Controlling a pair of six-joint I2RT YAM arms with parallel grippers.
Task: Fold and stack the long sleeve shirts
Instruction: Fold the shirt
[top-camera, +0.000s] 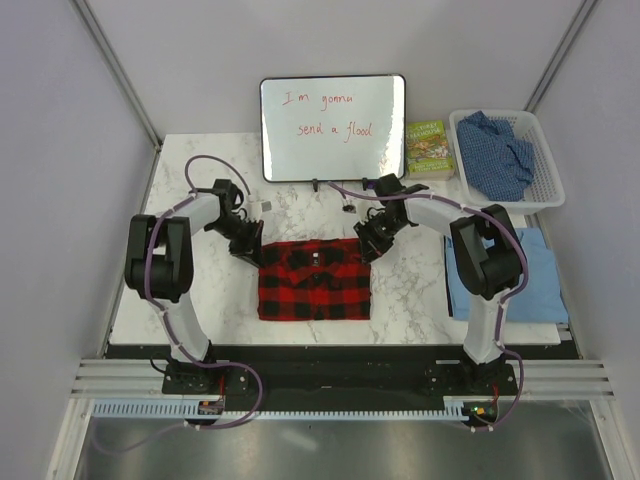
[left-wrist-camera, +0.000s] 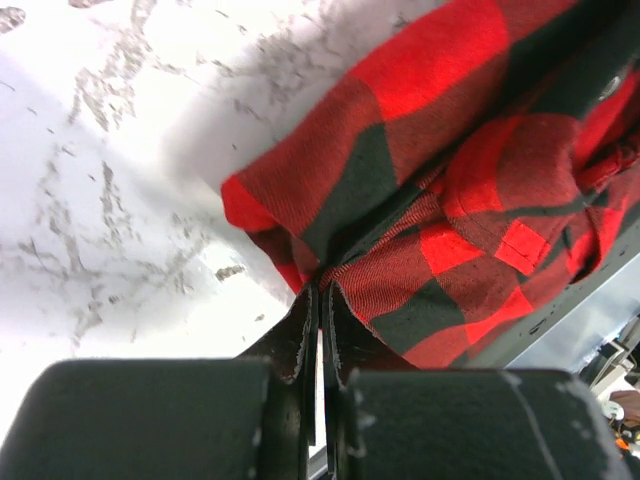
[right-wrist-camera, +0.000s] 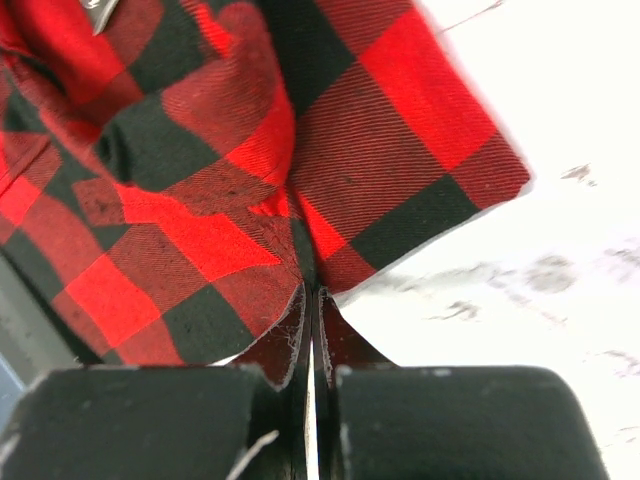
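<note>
Top: red-and-black checked flannel shirt folded flat, long axis left-right; left gripper on far-left corner, right gripper on far-right.
Left wrist: jaws pinched shut on flannel edge.
Right wrist: likewise, cloth dead ahead.

Robotics lab booth, plain grey partition walls, 2 arms bolted to aluminium rail, whiteboard, marble-look table.

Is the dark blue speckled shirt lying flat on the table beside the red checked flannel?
No, the dark blue speckled shirt sits bunched inside the white basket at the far right of the top view.
</note>
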